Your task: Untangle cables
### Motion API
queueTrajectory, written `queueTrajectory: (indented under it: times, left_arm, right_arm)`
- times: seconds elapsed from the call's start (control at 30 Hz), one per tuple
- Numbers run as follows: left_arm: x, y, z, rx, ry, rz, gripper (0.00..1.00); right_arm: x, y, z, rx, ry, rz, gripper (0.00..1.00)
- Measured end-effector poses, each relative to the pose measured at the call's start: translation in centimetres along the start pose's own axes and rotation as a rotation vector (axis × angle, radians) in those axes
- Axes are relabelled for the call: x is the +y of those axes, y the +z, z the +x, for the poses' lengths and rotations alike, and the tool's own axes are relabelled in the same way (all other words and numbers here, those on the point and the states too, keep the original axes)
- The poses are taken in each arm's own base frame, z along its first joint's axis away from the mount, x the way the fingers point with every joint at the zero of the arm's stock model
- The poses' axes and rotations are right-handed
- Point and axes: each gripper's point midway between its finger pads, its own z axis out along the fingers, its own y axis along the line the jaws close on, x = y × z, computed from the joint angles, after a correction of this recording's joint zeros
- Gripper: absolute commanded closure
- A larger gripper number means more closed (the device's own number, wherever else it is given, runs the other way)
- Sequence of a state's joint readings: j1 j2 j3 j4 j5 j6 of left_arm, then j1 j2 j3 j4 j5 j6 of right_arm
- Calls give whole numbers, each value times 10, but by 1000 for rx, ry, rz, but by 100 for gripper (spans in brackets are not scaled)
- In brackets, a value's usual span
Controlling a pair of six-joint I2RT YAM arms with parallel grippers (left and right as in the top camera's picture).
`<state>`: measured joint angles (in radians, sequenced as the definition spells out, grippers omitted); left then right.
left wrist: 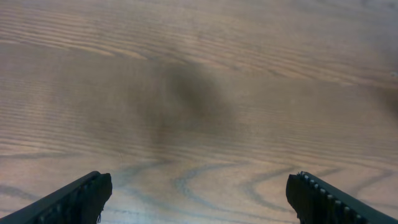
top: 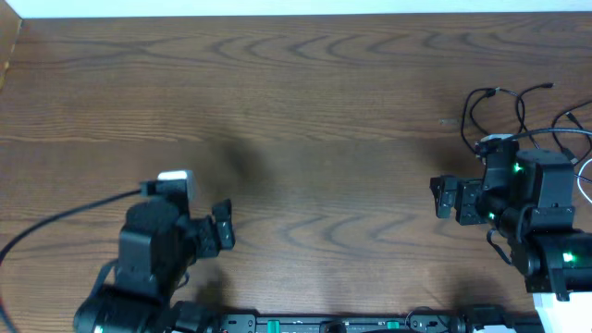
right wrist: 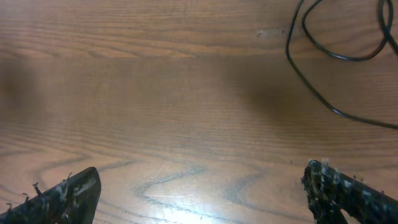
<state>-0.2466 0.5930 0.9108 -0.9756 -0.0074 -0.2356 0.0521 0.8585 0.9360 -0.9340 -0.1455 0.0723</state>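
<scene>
Jaws gaping apart on both, left gripper (left wrist: 199, 200) hovering near the bench's (top: 305, 83) front edge, black cable (right wrist: 288, 53) lying beyond the right gripper (right wrist: 200, 194), toward the right edge.

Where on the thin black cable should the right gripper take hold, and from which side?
Probably the single flat strand of the black cable nearest the open right gripper, taken from above, jaws straddling it: there it runs alone, clear of the loops beyond.
</scene>
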Motion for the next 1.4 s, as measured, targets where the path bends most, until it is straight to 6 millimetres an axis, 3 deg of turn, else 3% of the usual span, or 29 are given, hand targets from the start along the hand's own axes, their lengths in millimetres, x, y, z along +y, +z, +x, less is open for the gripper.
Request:
queueTrajectory:
  times: [0.13,0.53,0.67,0.7,0.93,1.13,1.23,1.4]
  left_arm:
    - [2,-13,3,-38,-3,9,5]
    - [3,-14,6,-30,-2,6,5]
    - [3,-14,6,-29,-2,6,5]
    - [3,-14,6,-29,-2,6,5]
    - [3,-13,6,-28,-2,6,5]
    - [4,-13,7,-28,-2,5,5]
    - [3,-13,6,-29,-2,5,5]
    - [3,-13,6,-29,-2,5,5]
  right_arm:
    - [0,-1,0,-4,0,3,1]
    - [-1,-2,-3,-21,-12,8,1]
    - [4,-15,-34,-263,-70,-5,1]
    - [5,-17,-34,-309,-82,-11,1]
    - [13,-22,-20,-716,-139,-75,1]
    - [15,-18,-10,-912,-159,-108,1]
    - [14,-13,-5,-970,-165,-114,1]
    - [4,27,27,-820,-174,-81,1]
